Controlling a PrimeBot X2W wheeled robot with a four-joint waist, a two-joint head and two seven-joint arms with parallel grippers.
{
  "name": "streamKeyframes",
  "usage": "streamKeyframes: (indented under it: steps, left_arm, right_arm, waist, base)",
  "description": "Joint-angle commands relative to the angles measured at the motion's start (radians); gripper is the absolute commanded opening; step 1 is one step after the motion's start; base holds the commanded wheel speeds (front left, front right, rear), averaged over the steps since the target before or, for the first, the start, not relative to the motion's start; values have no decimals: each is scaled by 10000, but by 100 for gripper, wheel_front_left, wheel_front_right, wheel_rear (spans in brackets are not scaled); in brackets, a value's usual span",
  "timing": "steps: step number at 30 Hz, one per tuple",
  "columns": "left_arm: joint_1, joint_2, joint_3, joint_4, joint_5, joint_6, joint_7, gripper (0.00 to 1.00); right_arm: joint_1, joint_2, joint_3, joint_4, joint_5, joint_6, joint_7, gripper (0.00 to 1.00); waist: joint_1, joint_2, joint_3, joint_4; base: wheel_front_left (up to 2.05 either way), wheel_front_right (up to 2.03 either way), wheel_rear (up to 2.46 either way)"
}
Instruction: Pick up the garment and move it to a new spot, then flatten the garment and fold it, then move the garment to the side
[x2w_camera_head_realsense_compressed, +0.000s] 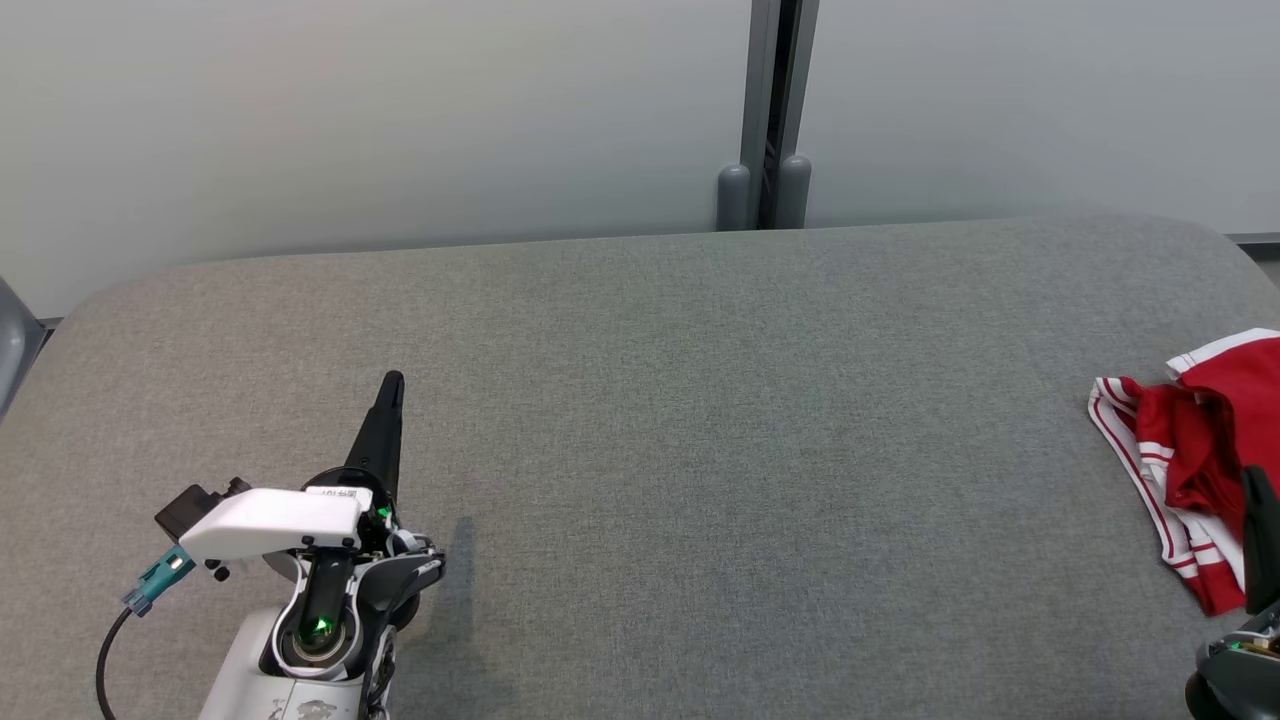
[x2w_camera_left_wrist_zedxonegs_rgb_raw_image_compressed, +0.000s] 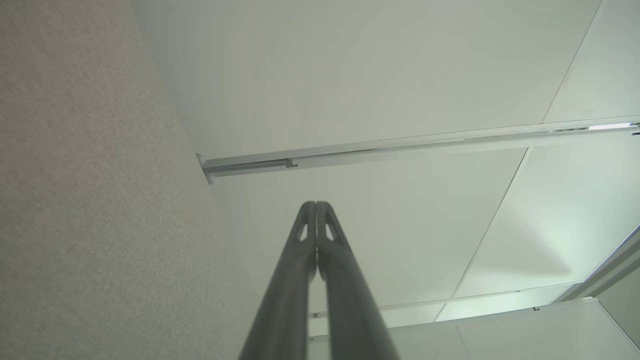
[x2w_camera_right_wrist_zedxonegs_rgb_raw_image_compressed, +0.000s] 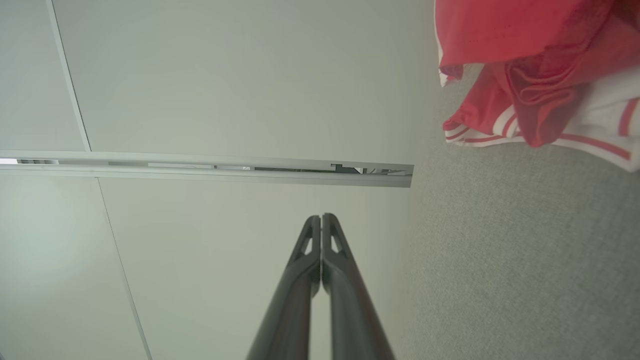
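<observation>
While the garment (x2w_camera_head_realsense_compressed: 1190, 440) lay bunched in red folds with white striped hems at the far right edge of the grey table (x2w_camera_head_realsense_compressed: 700, 450), running out of the head view there, the scene fitted two stages alike. It could have been a heap waiting to be lifted to a new spot, or a piece already set off to the side, though its rumpled lie did not read to me as a tidy fold. Either way the same cares seemed to apply. The cloth looked limp and layered, likely to snag and trail, so any finger passing it would have done well to rise clear of it. Nothing should have nudged it further right, where the table ended. The right gripper (x2w_camera_head_realsense_compressed: 1256, 480) stood just beside it at the lower right of the head view, fingers pressed together and holding nothing. Its dark finger crossed the garment's near hem in that view, and I could not tell whether it touched. In the right wrist view the cloth sat ahead and off to one side of the closed tips, with bare table between. The left gripper (x2w_camera_head_realsense_compressed: 392, 382), likewise clenched and empty, rested well apart across the table, and the pale wall (x2w_camera_head_realsense_compressed: 400, 120) and a grey post (x2w_camera_head_realsense_compressed: 770, 120) stood beyond.
</observation>
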Motion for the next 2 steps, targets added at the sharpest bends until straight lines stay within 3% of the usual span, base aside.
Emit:
streamKeyframes:
  steps: [1, 2]
  left_arm:
    - [-106, 62, 37, -1, -13, -40, 0, 0]
    - [-105, 62, 37, -1, -13, -40, 0, 0]
  right_arm:
    - [-90, -31, -19, -47, 65, 4, 38, 0]
    - [-90, -31, -21, -47, 65, 4, 37, 0]
  waist:
    - [0, 0, 0, 0]
    - [0, 0, 0, 0]
  base:
    - [0, 0, 0]
    - [0, 0, 0]
